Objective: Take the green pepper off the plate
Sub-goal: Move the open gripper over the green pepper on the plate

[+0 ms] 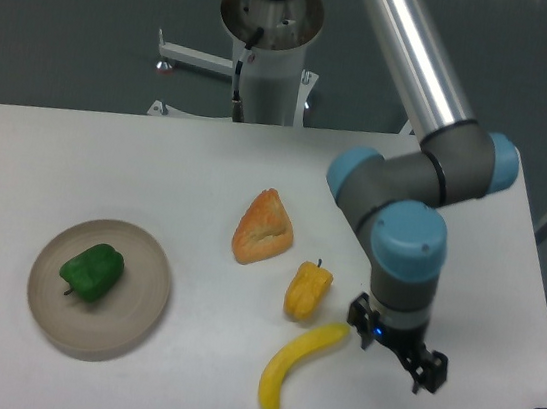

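The green pepper (92,271) lies on the left half of the round beige-grey plate (143,300), which sits on the white table at the front left. My gripper (397,350) hangs far to the right of the plate, pointing down near the table's front right. Its two black fingers stand apart, with nothing between them. It is just right of a banana's upper tip and is well apart from the pepper.
An orange bread-like wedge (264,229) lies at the table's middle. A yellow-orange pepper (307,292) and a yellow banana (298,371) lie between the plate and my gripper. The arm's base post (271,58) stands at the back edge.
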Action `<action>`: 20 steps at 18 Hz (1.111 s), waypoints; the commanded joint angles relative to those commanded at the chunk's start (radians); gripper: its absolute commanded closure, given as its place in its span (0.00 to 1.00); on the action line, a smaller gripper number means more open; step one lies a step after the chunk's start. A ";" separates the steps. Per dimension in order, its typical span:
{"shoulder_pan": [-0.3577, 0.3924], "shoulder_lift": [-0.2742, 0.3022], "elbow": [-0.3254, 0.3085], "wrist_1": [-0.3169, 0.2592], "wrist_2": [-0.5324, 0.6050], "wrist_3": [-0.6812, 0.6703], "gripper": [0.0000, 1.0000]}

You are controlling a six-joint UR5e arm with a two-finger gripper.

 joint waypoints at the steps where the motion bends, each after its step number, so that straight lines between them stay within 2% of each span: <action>1: -0.015 0.021 -0.023 -0.006 0.000 -0.040 0.00; 4: -0.064 0.078 -0.089 -0.006 -0.024 -0.187 0.00; 8: -0.129 0.141 -0.181 -0.003 -0.129 -0.417 0.00; 11: -0.173 0.172 -0.236 0.001 -0.150 -0.526 0.00; 13: -0.192 0.175 -0.261 0.004 -0.208 -0.618 0.00; 17: -0.229 0.172 -0.327 0.110 -0.258 -0.706 0.00; 20: -0.258 0.169 -0.374 0.135 -0.258 -0.709 0.00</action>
